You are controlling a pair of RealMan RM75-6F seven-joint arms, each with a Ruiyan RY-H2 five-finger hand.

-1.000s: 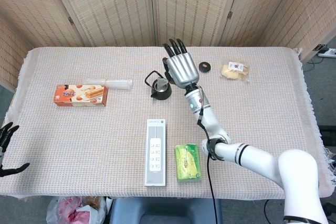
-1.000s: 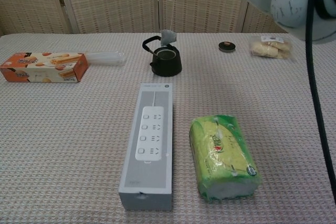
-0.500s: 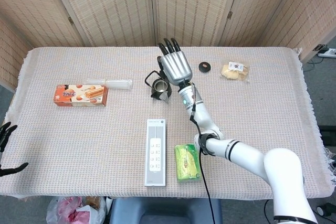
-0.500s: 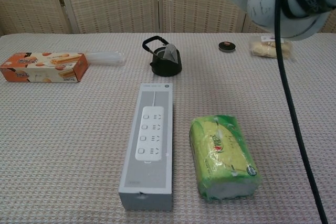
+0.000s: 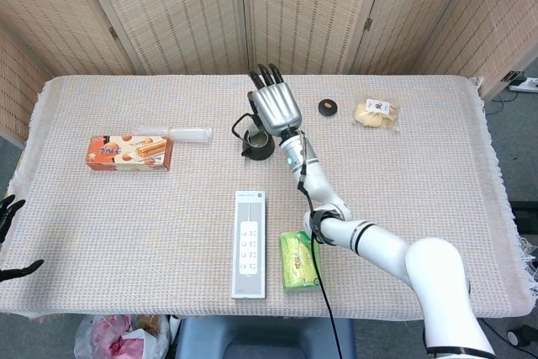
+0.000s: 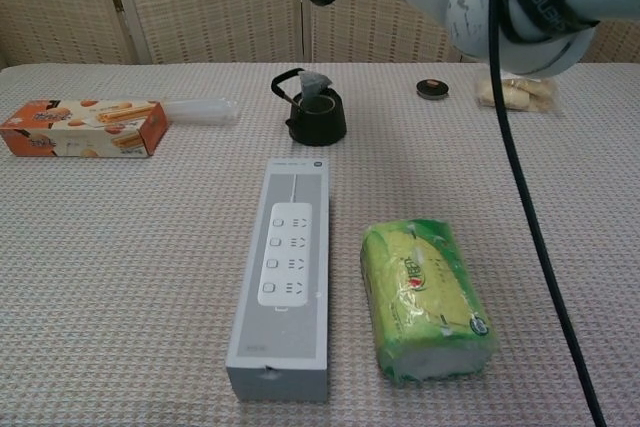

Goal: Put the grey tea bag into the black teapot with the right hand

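1. Woven cane screens stood behind a table covered in a beige knitted cloth.
2. The right arm reached from the table's 5 o'clock edge up toward the centre.
3. The right hand hung above the black teapot, its back to the head camera and its fingers extended toward 12 o'clock. In the chest view only a curled dark part of it showed at the top edge, with a thin string dropping from there, so it seemed to pinch the string; the grip itself could not be seen.
4. A white power strip lay lengthwise at about 6 o'clock from the teapot.
5. A green packet lay just beside the strip, at its 3 o'clock.
6. An orange biscuit box sat well off at the teapot's 9 o'clock, with a clear tube lying beside it.
7. A wrapped pastry lay at the teapot's 2 o'clock.
8. The teapot stood near the table's centre.
9. The left hand showed only as dark fingertips at the head view's 8 o'clock edge, spread apart and holding nothing.
10. A small dark round lid lay between the teapot and the pastry.
11. The grey tea bag sat at the teapot's mouth, its top above the rim.
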